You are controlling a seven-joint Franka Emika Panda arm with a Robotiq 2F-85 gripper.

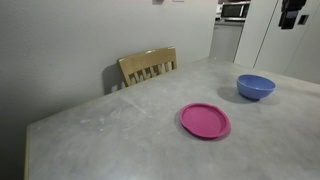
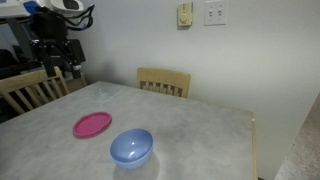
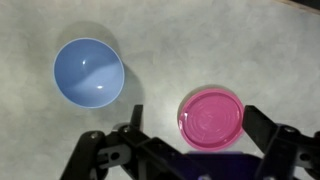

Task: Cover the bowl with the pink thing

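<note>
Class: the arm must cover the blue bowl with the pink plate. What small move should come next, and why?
Probably lower the open gripper toward the pink plate, aiming to grasp its rim. The plate lies flat on the table, apart from the bowl, which stands uncovered, and the gripper holds nothing, well above both.

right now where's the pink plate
The pink plate lies flat on the grey table, apart from the blue bowl, right of it in the wrist view.

Matte black gripper [image 3: 190,114] with 2 angular linkage fingers [image 3: 264,132]; white-and-black arm [image 2: 46,10], dark cables [image 2: 86,16].
</note>
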